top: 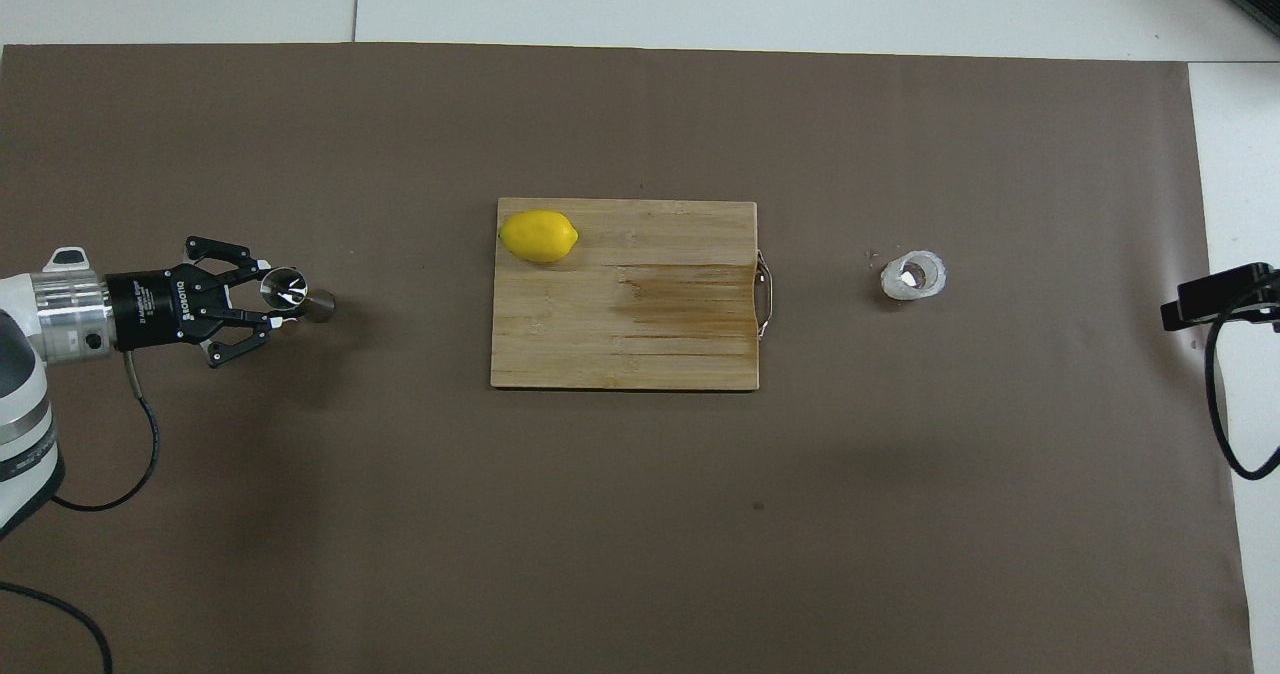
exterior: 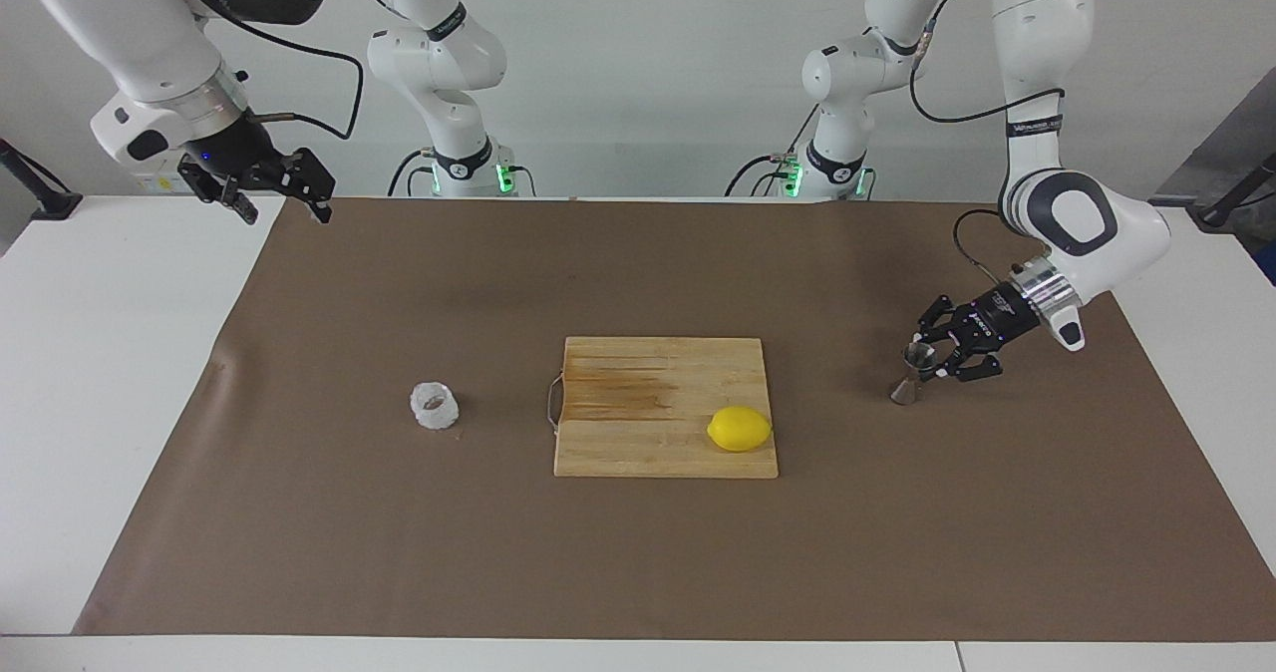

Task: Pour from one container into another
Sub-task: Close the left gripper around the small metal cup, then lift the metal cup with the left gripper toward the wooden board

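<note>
The right gripper (exterior: 282, 198) hangs in the air over the edge of the brown mat (exterior: 399, 572), at the right arm's end of the table (exterior: 90, 373). Its fingers are spread wide and hold nothing. This arm waits.

Next comes the clear cup (exterior: 435, 406). It stands on the mat, toward the right arm's end, well apart from both grippers.

Beside it, in the middle of the mat, lies a wooden board (exterior: 638, 373). The board's metal handle (exterior: 551, 405) points toward the cup. A lemon (exterior: 740, 429) lies on the board, at the corner farther from the robots and toward the left arm's end.

Then comes the steel jigger (exterior: 911, 373), toward the left arm's end. The left gripper (exterior: 931, 361) is low beside it and is closed on the jigger near its top cone. The jigger is tilted, and its bottom looks to be on the mat.
</note>
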Tool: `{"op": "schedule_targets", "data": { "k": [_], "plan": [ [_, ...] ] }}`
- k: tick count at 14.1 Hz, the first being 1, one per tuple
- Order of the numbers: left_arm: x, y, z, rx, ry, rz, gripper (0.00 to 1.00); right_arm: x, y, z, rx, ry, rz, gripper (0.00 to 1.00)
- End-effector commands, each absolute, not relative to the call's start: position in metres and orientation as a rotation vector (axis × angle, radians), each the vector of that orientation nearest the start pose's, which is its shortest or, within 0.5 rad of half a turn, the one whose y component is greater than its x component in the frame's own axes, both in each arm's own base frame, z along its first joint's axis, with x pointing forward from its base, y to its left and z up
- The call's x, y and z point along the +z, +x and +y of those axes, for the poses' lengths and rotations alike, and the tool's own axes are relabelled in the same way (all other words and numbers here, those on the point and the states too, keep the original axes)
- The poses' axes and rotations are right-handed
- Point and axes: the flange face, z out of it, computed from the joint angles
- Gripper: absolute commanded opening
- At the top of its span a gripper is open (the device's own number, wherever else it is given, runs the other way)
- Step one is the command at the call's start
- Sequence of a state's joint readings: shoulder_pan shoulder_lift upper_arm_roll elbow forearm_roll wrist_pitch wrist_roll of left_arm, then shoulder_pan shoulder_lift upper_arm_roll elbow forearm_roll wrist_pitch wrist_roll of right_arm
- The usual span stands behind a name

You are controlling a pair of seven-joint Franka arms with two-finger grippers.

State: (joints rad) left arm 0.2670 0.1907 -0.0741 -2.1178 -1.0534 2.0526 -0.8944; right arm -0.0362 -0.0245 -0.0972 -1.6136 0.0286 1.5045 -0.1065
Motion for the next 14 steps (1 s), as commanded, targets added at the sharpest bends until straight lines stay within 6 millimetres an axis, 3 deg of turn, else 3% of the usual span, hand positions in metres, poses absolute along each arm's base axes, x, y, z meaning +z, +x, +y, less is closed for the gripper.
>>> {"op": "schedule_targets", "data": {
  "k": [1, 5, 10, 14],
  "plan": [
    [0.339, 0.551, 0.059, -0.637, 1.481, 1.769, 0.00, 0.613, 0.527, -0.067, 0.131, -3.106, 0.056, 1.00],
    [0.352, 0.553, 0.056, -0.648, 1.455, 1.735, 0.00, 0.613, 0.527, -0.067, 0.131, -3.106, 0.056, 1.00],
    [0.389, 0.555, 0.038, -0.663, 1.378, 1.754, 0.00, 0.613, 0.527, -0.067, 0.131, -3.106, 0.056, 1.00],
    [0.409, 0.568, -0.018, -0.736, 1.294, 1.713, 0.00, 0.613, 0.527, -0.067, 0.131, -3.106, 0.056, 1.00]
  ]
}}
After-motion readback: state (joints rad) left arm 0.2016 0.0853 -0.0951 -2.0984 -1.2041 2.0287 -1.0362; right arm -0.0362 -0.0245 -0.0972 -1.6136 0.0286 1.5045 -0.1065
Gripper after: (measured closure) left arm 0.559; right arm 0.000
